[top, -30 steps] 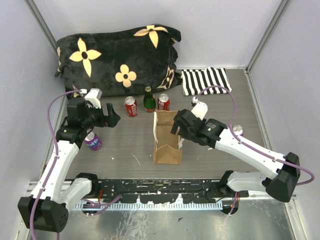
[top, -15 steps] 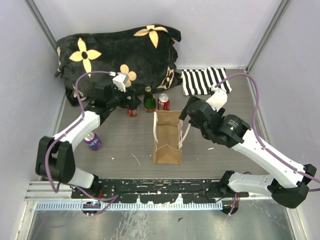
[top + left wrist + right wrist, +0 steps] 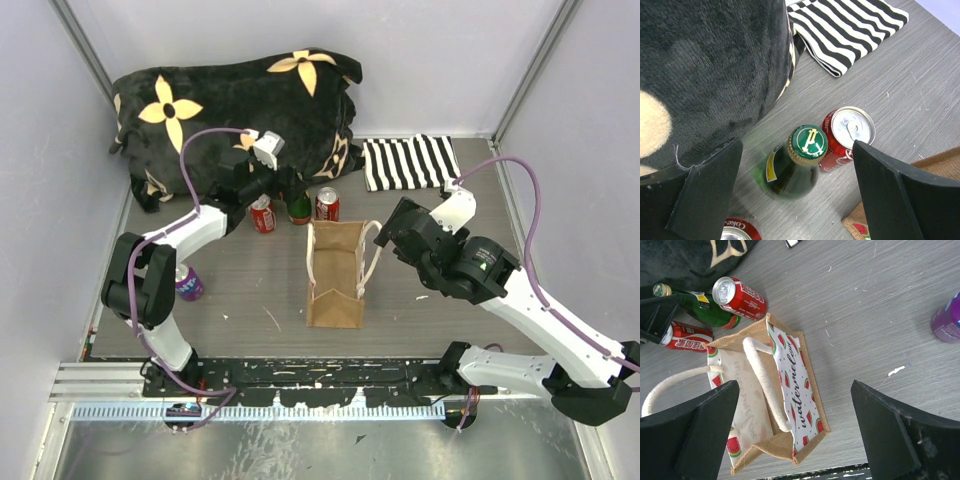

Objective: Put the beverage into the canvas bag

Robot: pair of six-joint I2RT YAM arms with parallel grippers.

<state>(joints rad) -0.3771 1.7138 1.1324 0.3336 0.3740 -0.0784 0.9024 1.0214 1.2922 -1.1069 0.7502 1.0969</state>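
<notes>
Green bottled beverage (image 3: 795,165) is standing on the bench (image 3: 240,300) beyond the canvas bag (image 3: 335,272); the left gripper (image 3: 797,187), spread wide like the right gripper (image 3: 797,432), is hovering above, probably next needing lowering around its neck.

Two red cola cans (image 3: 262,214) (image 3: 327,203) and two purple cans are counted — and one each of green bottle (image 3: 298,204), canvas bag (image 3: 335,292), striped cloth (image 3: 408,162), floral cushion (image 3: 230,110).
</notes>
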